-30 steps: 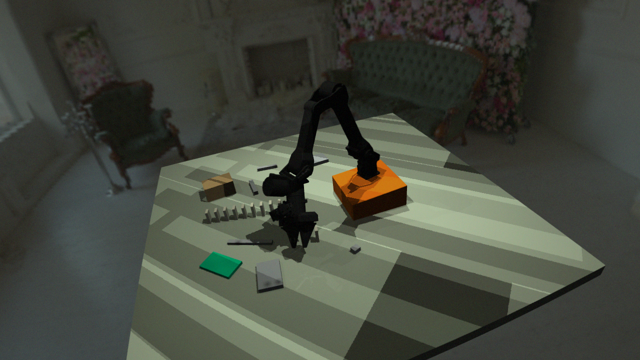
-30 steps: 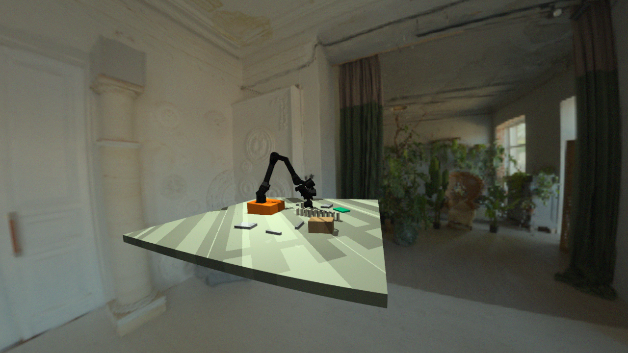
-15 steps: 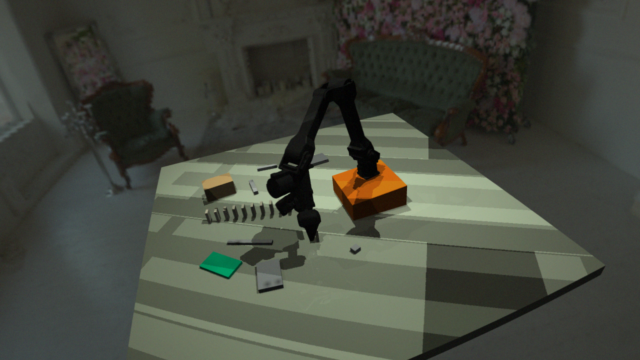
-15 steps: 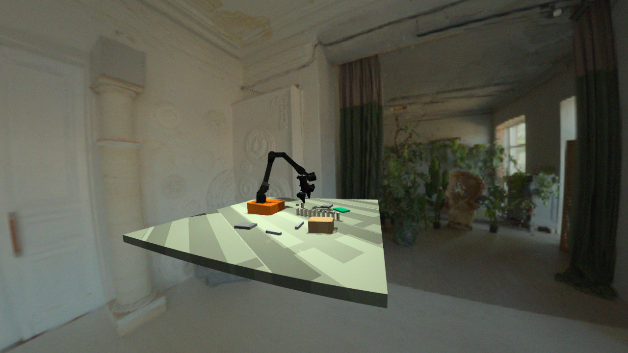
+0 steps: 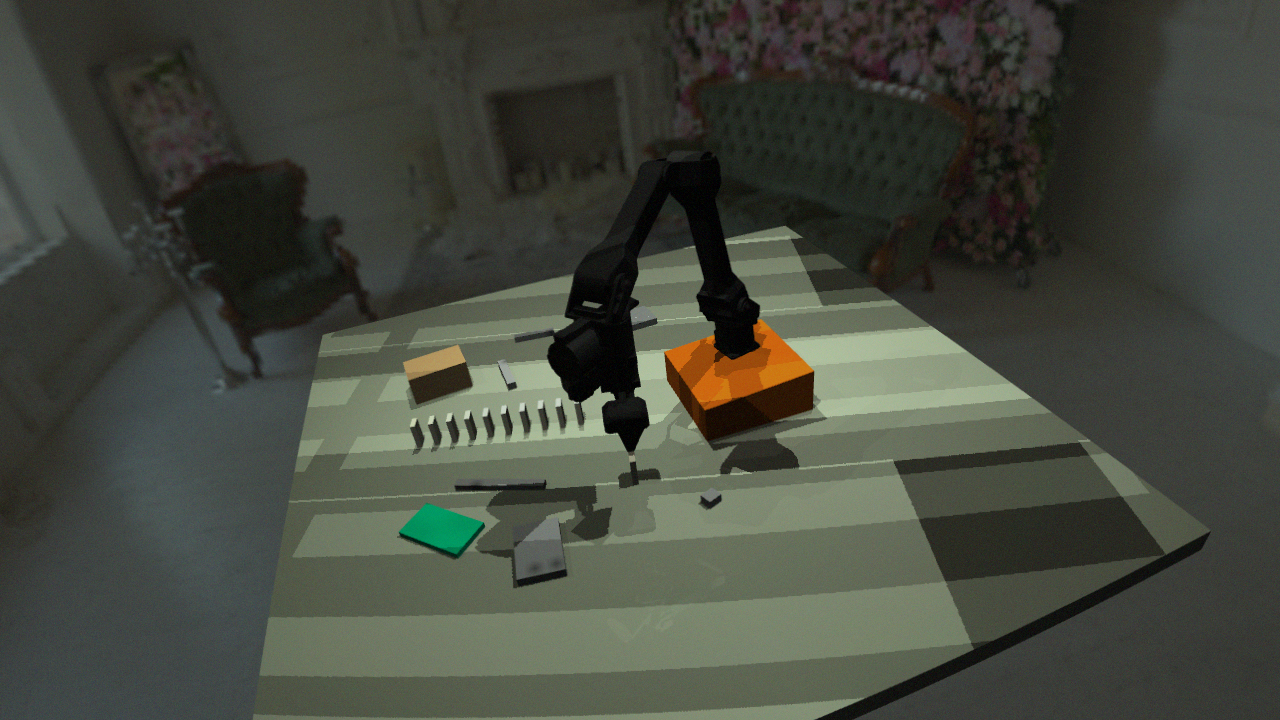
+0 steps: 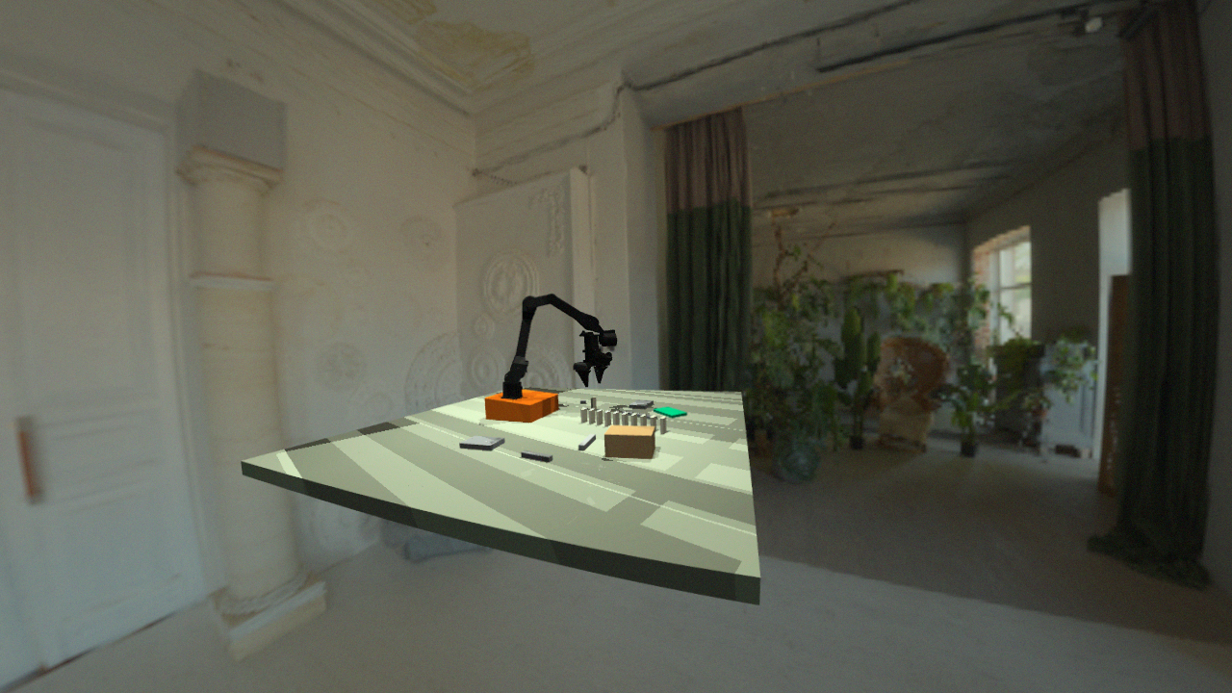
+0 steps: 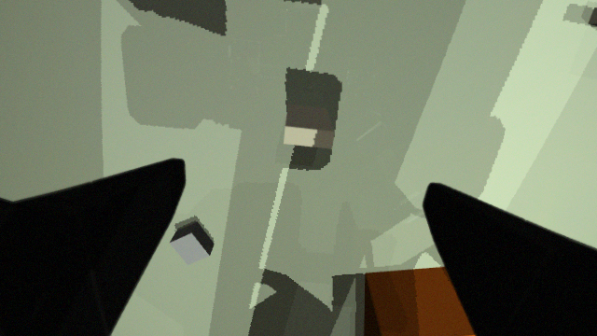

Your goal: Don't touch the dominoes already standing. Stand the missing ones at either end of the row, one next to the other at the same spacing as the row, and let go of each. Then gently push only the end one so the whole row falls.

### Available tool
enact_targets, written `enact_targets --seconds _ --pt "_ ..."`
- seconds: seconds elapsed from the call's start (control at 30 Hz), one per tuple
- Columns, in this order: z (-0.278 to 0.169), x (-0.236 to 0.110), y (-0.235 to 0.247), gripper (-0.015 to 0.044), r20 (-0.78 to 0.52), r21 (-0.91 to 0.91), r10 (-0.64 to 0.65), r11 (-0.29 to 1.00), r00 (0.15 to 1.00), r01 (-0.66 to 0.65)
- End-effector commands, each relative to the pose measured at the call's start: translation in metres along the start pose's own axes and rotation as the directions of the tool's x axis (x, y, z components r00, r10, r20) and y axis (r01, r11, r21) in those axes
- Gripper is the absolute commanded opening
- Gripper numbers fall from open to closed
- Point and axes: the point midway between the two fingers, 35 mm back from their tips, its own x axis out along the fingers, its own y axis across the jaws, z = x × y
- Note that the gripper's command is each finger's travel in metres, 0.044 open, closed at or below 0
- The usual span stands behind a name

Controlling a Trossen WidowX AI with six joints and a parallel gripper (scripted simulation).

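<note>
A row of several pale dominoes [image 5: 497, 420] [image 6: 624, 420] stands upright on the striped table [image 5: 805, 555]. One lone domino [image 5: 633, 466] [image 7: 308, 136] stands apart, in front of the row's right end and out of line with it. My gripper [image 5: 630, 440] [image 6: 596, 373] [image 7: 308, 183] points straight down, open and empty, a little above this lone domino. In the wrist view the domino shows between and beyond the two black fingers, not touched by either.
The arm's orange base [image 5: 738, 380] [image 6: 520, 404] [image 7: 410, 299] stands right of the row. A small grey cube [image 5: 710, 497] [image 7: 191, 243], a dark bar [image 5: 499, 485], a green tile [image 5: 441, 528], a grey slab [image 5: 538, 550] and a tan box [image 5: 436, 371] [image 6: 629, 441] lie around.
</note>
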Motion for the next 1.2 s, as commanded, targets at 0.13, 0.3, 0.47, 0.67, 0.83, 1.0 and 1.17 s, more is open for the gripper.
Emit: enact_targets --seconds 0.13,0.3,0.47,0.67,0.83,1.0,1.17 --pt "0.001 0.042 -0.001 0.044 0.004 0.018 -0.008 1.0 1.0 0.008" --pt "-0.001 0.062 -0.002 0.044 0.003 0.005 -0.011 1.0 1.0 0.011" --pt "-0.001 0.063 -0.002 0.044 0.003 0.005 -0.011 1.0 1.0 0.011" --pt "-0.001 0.073 -0.003 0.044 0.003 0.005 -0.011 1.0 1.0 0.011" --pt "-0.001 0.077 -0.003 0.044 0.003 0.005 -0.011 1.0 1.0 0.011" --pt "-0.001 0.077 -0.003 0.0361 0.003 0.005 -0.011 1.0 1.0 0.011" --pt "-0.001 0.077 -0.003 0.023 0.003 0.005 -0.011 1.0 1.0 0.011"
